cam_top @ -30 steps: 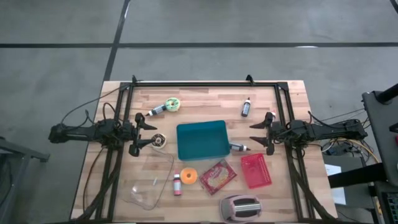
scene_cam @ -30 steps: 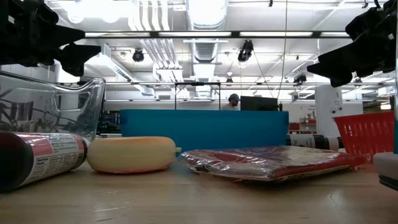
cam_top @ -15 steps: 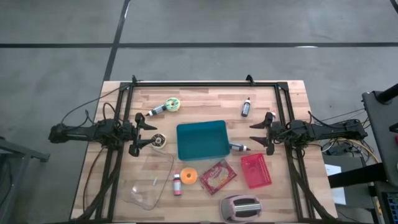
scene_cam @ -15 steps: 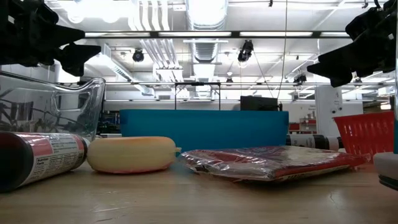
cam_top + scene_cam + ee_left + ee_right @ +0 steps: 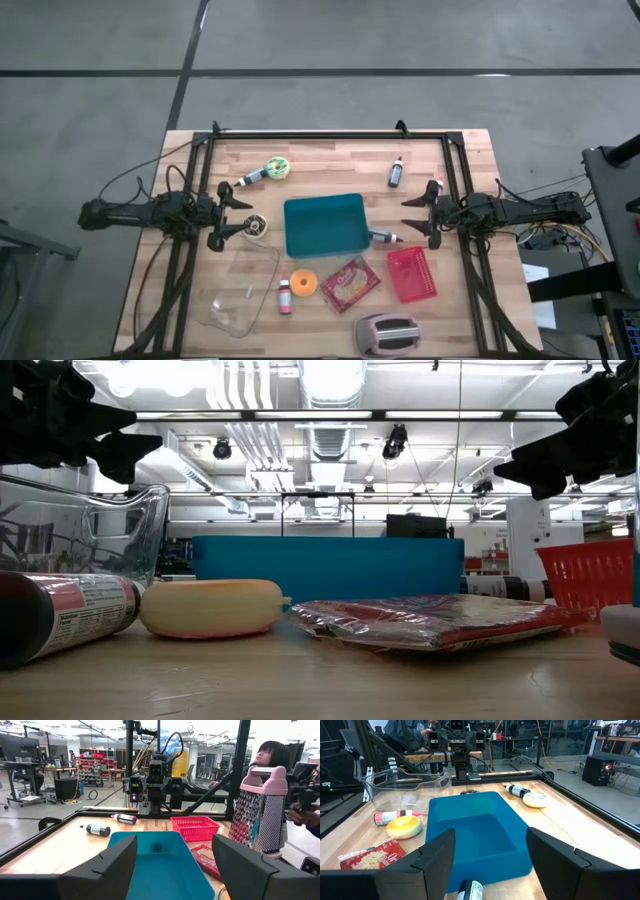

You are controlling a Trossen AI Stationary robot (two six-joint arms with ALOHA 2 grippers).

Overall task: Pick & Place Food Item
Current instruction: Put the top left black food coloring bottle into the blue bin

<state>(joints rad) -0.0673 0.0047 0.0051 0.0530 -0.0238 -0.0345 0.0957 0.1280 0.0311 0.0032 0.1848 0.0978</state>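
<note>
High view is showing the left tool [image 5: 232,214] and right tool [image 5: 412,216] hovering partly open and empty, flanking the teal bin [image 5: 324,225]; the red snack packet [image 5: 349,283] is lying just below that bin on the worktop [image 5: 330,160].

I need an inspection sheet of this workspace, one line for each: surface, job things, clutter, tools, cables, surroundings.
Surface: wooden table, black frame around it.
Job's things: teal bin at centre, empty; yellow donut and red snack packet lie in front of it.
Clutter: red basket, pink grater, clear glass dish, pink bottle, dark bottle, chocolate-iced donut.
Tools: left tool open, left of the bin; right tool open, right of it; both hold nothing.
Cables: black cables trail off the left edge.
Surroundings: a person sits beyond the table.
</note>
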